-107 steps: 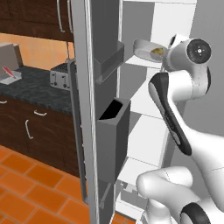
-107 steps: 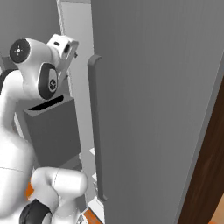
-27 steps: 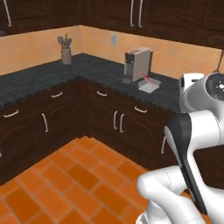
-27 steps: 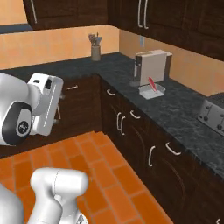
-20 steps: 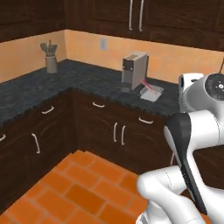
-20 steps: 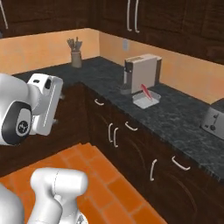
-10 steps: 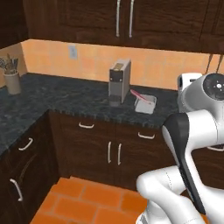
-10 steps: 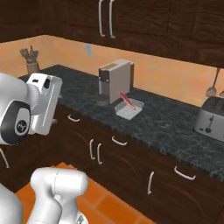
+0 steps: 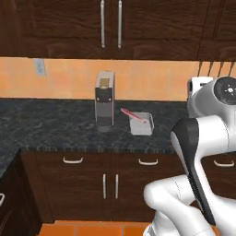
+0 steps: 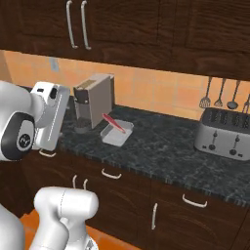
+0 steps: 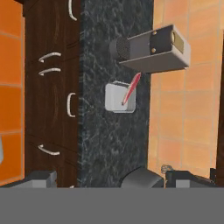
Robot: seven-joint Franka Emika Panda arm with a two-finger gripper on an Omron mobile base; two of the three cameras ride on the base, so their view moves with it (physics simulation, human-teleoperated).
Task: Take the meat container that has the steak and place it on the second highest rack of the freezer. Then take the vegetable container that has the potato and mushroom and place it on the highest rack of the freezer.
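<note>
White tool (image 10: 47,141) sits high by my arm, jaws spread about as wide as they go, nothing in them. Out past it, on the dark speckled counter (image 9: 46,124), I've got the meat container (image 9: 140,124) just beside the coffee machine (image 9: 104,106). The steak (image 9: 131,114) leans across it, one end poking over the rim. I reckon the tub's light, stiff and a bit slick. I'd pinch a side wall clear of the meat and keep it level.
</note>
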